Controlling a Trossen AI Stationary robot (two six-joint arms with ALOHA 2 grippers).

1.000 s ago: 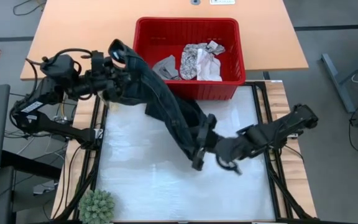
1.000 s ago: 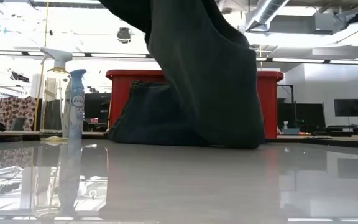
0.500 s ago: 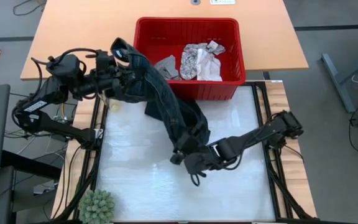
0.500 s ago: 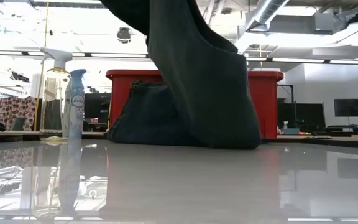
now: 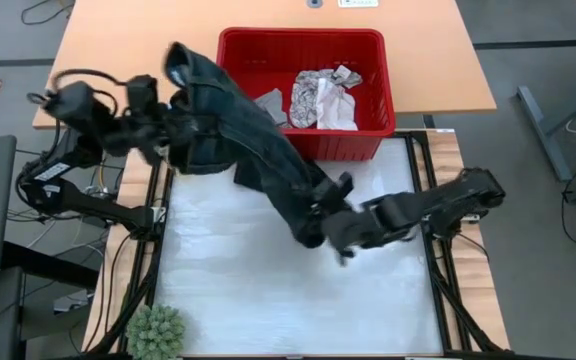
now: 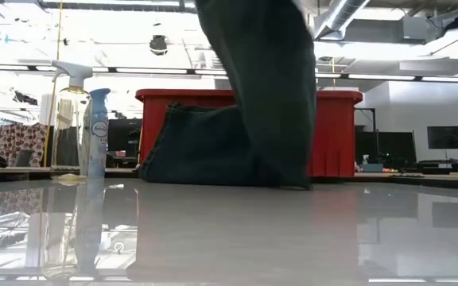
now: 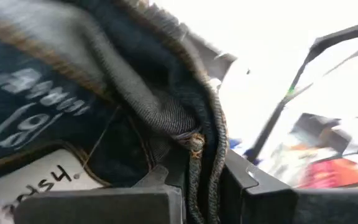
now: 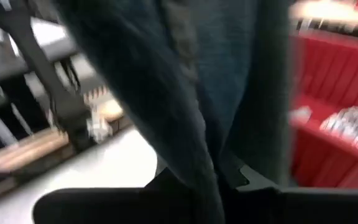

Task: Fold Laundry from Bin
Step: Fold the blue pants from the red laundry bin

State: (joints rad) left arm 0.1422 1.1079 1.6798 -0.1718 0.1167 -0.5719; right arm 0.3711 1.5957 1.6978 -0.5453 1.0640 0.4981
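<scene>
A large dark garment point(image 5: 258, 150) stretches slanting from my left gripper point(image 5: 171, 135) at the table's far left down to my right gripper point(image 5: 320, 228) near the table's middle. Both grippers are shut on it. The low view shows it hanging from above, with a heap of its lower part point(image 6: 201, 151) resting on the table in front of the red bin point(image 5: 303, 90). In the bin lie a white-grey patterned cloth point(image 5: 320, 97) and a small pale cloth point(image 5: 266, 106). My left gripper pinches a thick seamed edge of the garment point(image 7: 194, 146) between its two fingers, beside a sewn-in label; several layers bunch there. The garment's upper end stands above the gripper and the rest hangs away from it. My right gripper has the garment's lower part point(image 8: 207, 168) between its two fingers, coming at it about level from the table's right. The cloth runs up from there toward my left gripper. Which edge or fold it holds, blur and the cloth itself hide.
A small green plant point(image 5: 156, 332) stands at the near left corner of the white mat point(image 5: 228, 290). A spray bottle point(image 6: 95, 131) shows at the left of the low view. A wooden table point(image 5: 128, 60) lies around the bin.
My right gripper reached toward the table's left under the garment, then drew back toward the right and far side with the cloth. My left gripper tipped upward, raising the garment's upper end. The hanging cloth in the low view has narrowed and shifted right.
</scene>
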